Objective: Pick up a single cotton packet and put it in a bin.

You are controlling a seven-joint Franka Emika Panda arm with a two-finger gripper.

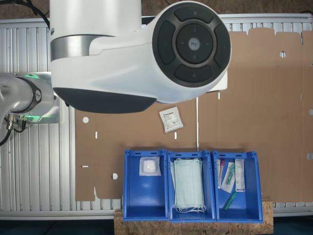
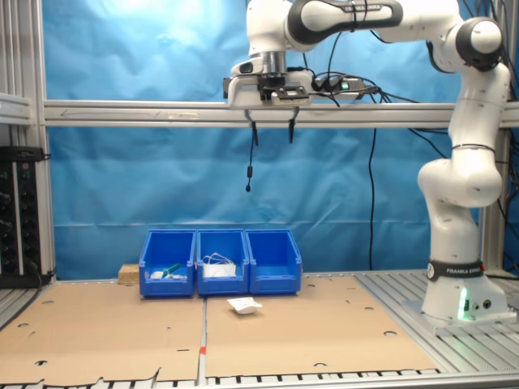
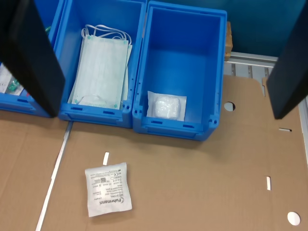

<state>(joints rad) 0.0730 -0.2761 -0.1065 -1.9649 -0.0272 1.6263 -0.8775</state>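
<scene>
Looming closest to the lens in the first exterior view, the arm covers the far part of the desk, whose cardboard sheet carries everything else. Next in size come three blue bins in a row: the bin at the first exterior view's left holds one puffy white pad, the middle bin holds pale green masks, and the third bin holds syringes and tubes. Smallest is the packet, lying flat on the cardboard just beside the bins, opposite the seam between the pad bin and the mask bin, touching neither. The fingers hang high above the desk in the second exterior view, spread wide and holding nothing. The packet lies far below them and, judging by the wrist view, a little farther from the robot's base than where they point; the packet sits with its edges skewed to the bin walls, so I judge the next move to be a long straight descent with a small turn of the wrist to close across it. The second exterior view gives the height gap, which the overhead view hides; the wrist view gives the packet's print and tilt, which the side view leaves too small to tell.
</scene>
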